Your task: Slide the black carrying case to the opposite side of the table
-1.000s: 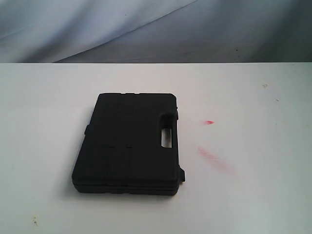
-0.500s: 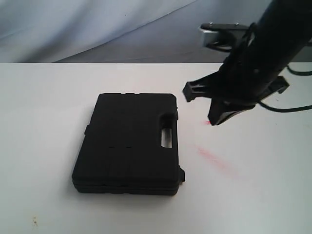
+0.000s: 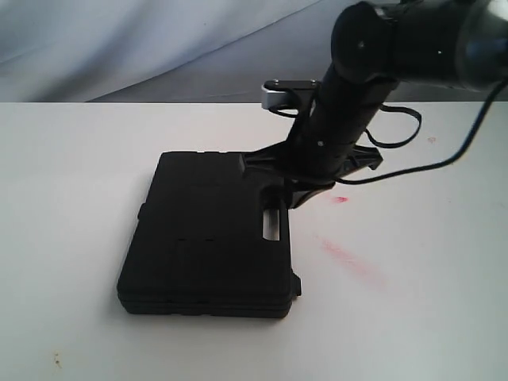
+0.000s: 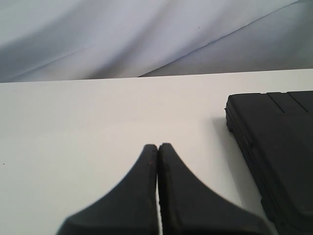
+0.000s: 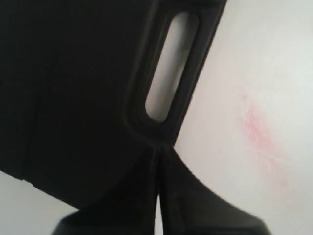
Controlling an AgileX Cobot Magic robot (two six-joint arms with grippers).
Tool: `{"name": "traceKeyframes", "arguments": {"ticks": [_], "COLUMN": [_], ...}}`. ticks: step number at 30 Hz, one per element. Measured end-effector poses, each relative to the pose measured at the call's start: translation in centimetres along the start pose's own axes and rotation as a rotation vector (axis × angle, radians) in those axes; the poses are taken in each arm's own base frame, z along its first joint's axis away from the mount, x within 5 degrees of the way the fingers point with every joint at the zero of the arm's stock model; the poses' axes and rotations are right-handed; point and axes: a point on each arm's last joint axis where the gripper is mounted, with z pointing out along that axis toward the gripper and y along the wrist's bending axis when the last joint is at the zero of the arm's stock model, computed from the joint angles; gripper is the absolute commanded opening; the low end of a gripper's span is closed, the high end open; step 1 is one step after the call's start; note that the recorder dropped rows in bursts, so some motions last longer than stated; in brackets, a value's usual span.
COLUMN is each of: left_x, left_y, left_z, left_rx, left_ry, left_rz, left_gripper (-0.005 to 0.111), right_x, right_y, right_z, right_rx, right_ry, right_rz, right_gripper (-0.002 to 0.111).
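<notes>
The table (image 3: 413,333) lies bare nearest the camera, and the black carrying case (image 3: 206,238) lies flat on it with broad room at its 3 and 9 o'clock. A red smudge (image 3: 349,258) marks the 3 o'clock side. The right gripper (image 3: 295,197), fingers pressed together on nothing, is still in the air above the case's handle corner at 1 o'clock. The left gripper (image 4: 157,149), equally closed, hovers apart from the case. A grey cloth (image 3: 119,48) hangs at 12 o'clock.
</notes>
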Motion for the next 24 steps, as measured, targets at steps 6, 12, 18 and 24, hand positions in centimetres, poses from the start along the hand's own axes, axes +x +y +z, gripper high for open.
{"name": "traceKeyframes", "arguments": {"ticks": [6,12,18,24], "left_x": [0.0,0.0,0.0,0.0], "left_y": [0.0,0.0,0.0,0.0], "left_z": [0.0,0.0,0.0,0.0], "left_rx": [0.000,0.000,0.000,0.000], "left_ry": [0.000,0.000,0.000,0.000], "left_rz": [0.000,0.000,0.000,0.000], "left_gripper": [0.000,0.000,0.000,0.000], "right_x": [-3.1,-4.4,-5.1,-5.8], "right_y": [0.7,0.0,-1.7,-1.7], "right_z": [0.4,2.2,3.0,2.9], "right_rx": [0.017,0.073,0.094,0.074], "right_ry": [0.013,0.045,0.034,-0.037], "right_rz": [-0.022,-0.002,0.114,0.127], "right_gripper": [0.000,0.000,0.003,0.032]}}
